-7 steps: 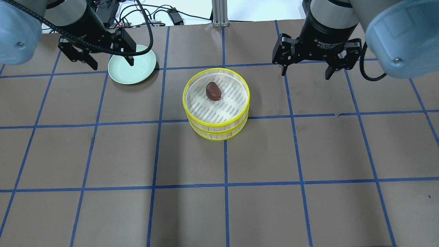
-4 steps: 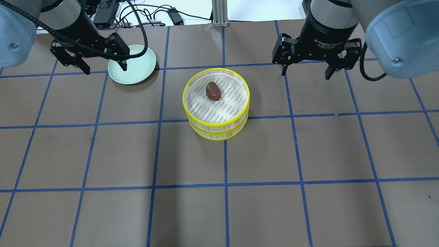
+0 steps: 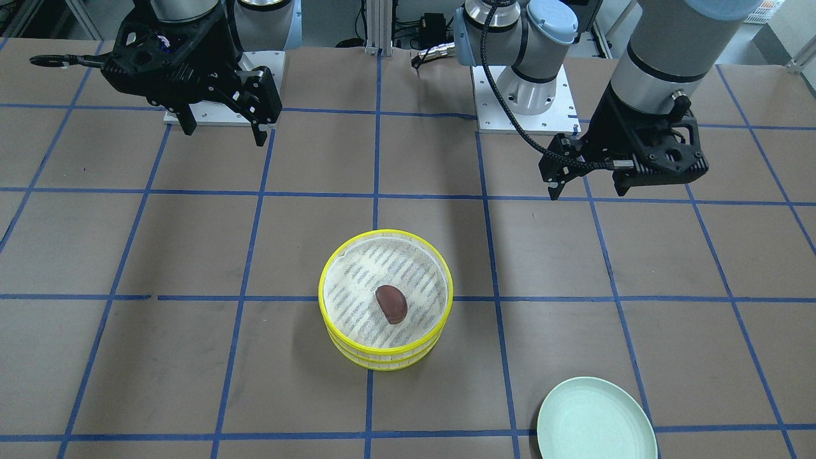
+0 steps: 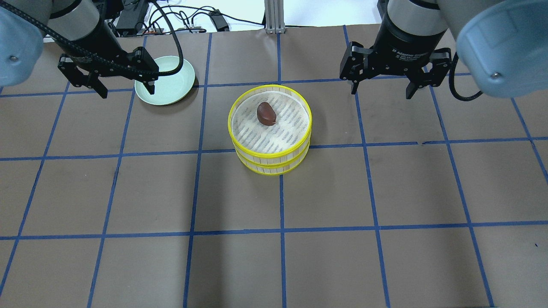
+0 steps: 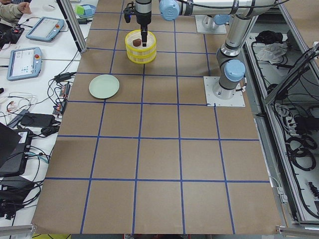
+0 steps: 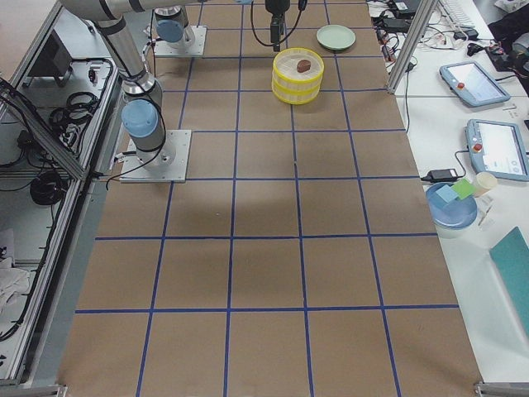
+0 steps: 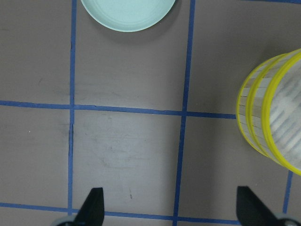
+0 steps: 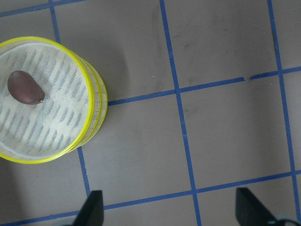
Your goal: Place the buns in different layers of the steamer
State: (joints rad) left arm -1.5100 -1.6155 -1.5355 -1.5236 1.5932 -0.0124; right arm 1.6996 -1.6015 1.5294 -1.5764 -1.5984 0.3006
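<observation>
The steamer [image 4: 270, 155] is two stacked yellow-rimmed trays at the table's middle. The dark reddish-brown bun [image 4: 266, 114] lies on the top tray's mesh, toward its far side; it also shows in the front view [image 3: 391, 304] and the right wrist view [image 8: 24, 88]. The pale cream-white bun is hidden or out of view. My left gripper [image 4: 127, 92] is open and empty above the table, at the green plate's left edge. My right gripper [image 4: 381, 93] is open and empty, held above the table to the right of the steamer.
A pale green plate [image 4: 171, 83] sits empty at the far left of the steamer, and shows in the left wrist view [image 7: 127, 12]. Brown paper with a blue tape grid covers the table. Cables and devices lie beyond the far edge.
My left gripper has moved left and a little toward me, from over the plate to its left edge. The right gripper, steamer and brown bun have not moved.
</observation>
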